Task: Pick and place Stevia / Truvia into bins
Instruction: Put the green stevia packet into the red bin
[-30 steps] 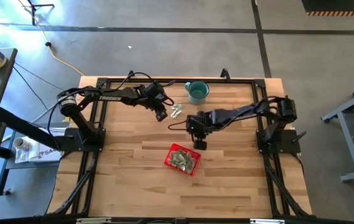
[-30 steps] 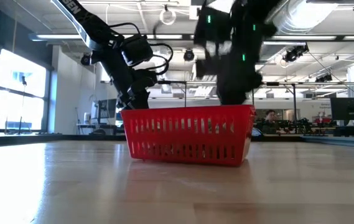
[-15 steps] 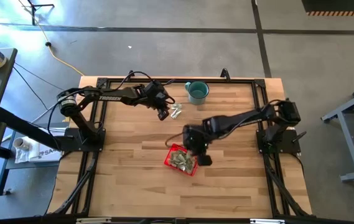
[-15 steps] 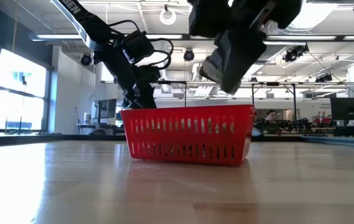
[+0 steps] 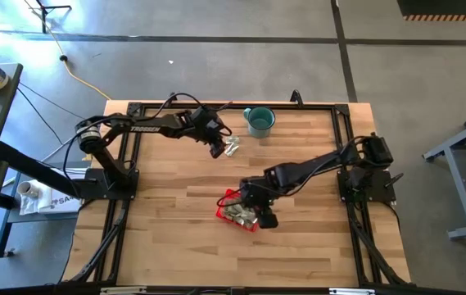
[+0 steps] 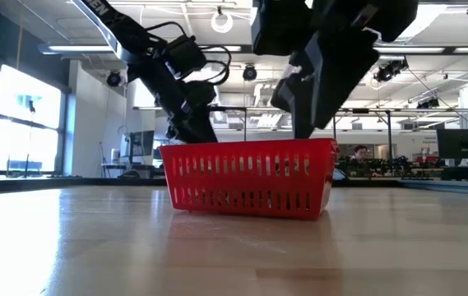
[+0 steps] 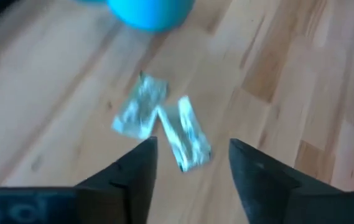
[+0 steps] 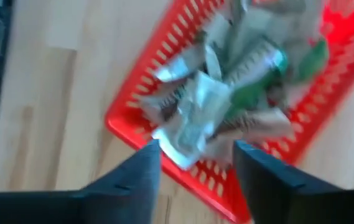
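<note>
Fingers [image 7: 192, 163] spread over two packets [image 7: 161, 121] (long axes diverging).

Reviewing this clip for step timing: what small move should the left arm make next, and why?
Probably lower the left gripper onto the two packets lying on the table near the teal mug; its fingers look open above them, and the right gripper is over the red basket.

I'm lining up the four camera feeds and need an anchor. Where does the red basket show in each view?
High view: red basket at table centre, partly under the right gripper.
Low view: centre of the picture, on the tabletop.
Left wrist view: not in it; only loose packets and the teal mug.
Right wrist view: fills the upper middle, full of packets.
Shared landmark: the wooden table.
</note>
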{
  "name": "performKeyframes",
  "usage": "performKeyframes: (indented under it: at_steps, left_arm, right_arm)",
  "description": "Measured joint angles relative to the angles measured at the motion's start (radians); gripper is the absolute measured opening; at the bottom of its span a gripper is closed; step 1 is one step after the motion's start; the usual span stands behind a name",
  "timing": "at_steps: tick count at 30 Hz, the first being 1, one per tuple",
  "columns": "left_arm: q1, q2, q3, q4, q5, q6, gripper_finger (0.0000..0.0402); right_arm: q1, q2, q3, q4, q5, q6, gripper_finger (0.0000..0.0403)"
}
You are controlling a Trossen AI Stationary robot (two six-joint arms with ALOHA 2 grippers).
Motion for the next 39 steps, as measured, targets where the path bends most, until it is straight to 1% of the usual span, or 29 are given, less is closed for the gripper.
performKeyframes:
  at_steps: [2,4,6,8,9,13,17,20,23,26,29,34,39]
  left_arm:
    - [0.0,0.0,0.021,0.006,-0.002,0.029,0.0251]
    - [0.0,0.023,0.052,0.003,0.003,0.089,0.0264]
    - [0.012,0.058,0.091,-0.036,0.043,0.129,0.0269]
    - [0.014,0.118,0.156,-0.089,0.072,0.144,0.0266]
    - [0.015,0.151,0.189,-0.135,0.065,0.145,0.0262]
    - [0.013,0.274,0.336,-0.335,-0.05,0.174,0.0239]
    - [0.013,0.342,0.468,-0.431,-0.125,0.193,0.0222]
    - [0.021,0.377,0.532,-0.457,-0.14,0.217,0.0214]
    - [0.032,0.407,0.584,-0.497,-0.116,0.235,0.0209]
    - [0.038,0.454,0.606,-0.578,-0.102,0.221,0.0207]
    - [0.033,0.484,0.623,-0.612,-0.089,0.216,0.0207]
    - [0.032,0.507,0.624,-0.598,-0.098,0.212,0.0207]
    - [0.033,0.512,0.624,-0.544,-0.135,0.223,0.0207]
  right_arm:
    - [0.001,-0.012,0.0,-0.036,0.043,0.029,0.0222]
    - [0.001,-0.03,0.0,-0.069,0.1,0.043,0.0255]
    - [0.0,-0.05,0.0,-0.099,0.137,0.066,0.0278]
    - [-0.002,-0.069,0.0,-0.135,0.162,0.096,0.0289]
    - [-0.004,-0.079,0.0,-0.156,0.173,0.113,0.0291]
    - [-0.007,-0.131,0.0,-0.247,0.259,0.182,0.0289]
    - [-0.007,-0.18,0.0,-0.283,0.342,0.268,0.0282]
    - [-0.009,-0.207,0.0,-0.283,0.376,0.322,0.0278]
    - [-0.009,-0.217,0.001,-0.286,0.402,0.354,0.0275]
    - [-0.009,-0.217,0.001,-0.3,0.409,0.358,0.0276]
    - [-0.01,-0.214,0.001,-0.303,0.422,0.357,0.0276]
    - [-0.023,-0.213,0.001,-0.308,0.439,0.357,0.0273]
    - [-0.042,-0.213,0.0,-0.309,0.437,0.357,0.0271]
